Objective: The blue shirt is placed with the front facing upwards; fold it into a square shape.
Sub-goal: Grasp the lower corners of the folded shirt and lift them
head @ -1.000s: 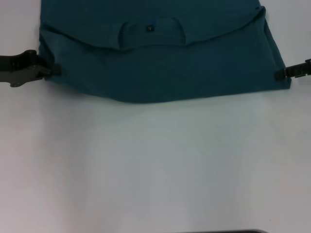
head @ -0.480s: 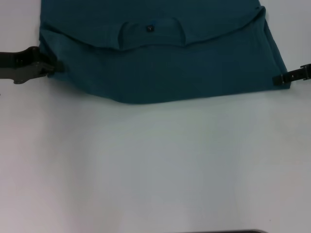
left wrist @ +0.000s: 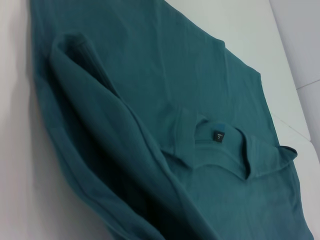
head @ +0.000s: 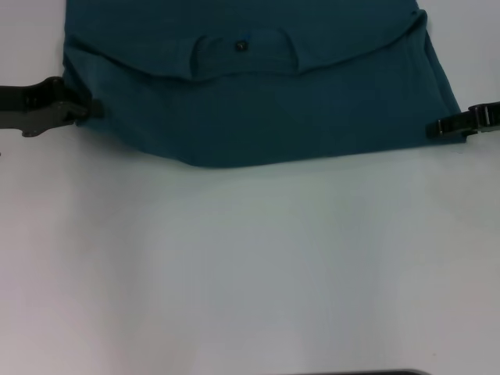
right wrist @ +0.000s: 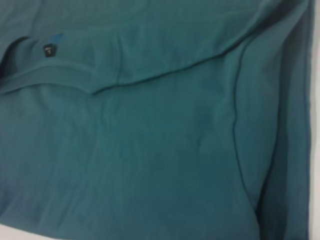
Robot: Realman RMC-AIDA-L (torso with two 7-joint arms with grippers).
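The blue shirt (head: 273, 101) lies folded over at the far side of the white table (head: 250, 266), its collar and small black neck label (head: 241, 46) facing up. My left gripper (head: 94, 109) is shut on the shirt's left edge. At the lower right corner, my right gripper (head: 431, 128) is open at the cloth's edge. The left wrist view shows the blue shirt (left wrist: 150, 100) with its label (left wrist: 218, 136) and a raised fold. The right wrist view is filled by the blue shirt (right wrist: 150, 140) and its label (right wrist: 48, 50). Small lettering shows on the label.
Bare white table stretches from the shirt's near edge to the front. A dark strip (head: 351, 373) shows at the bottom edge of the head view. The shirt runs out of view at the top.
My right gripper has moved inward to the left and slightly down. The left gripper has stayed almost still at the left edge.
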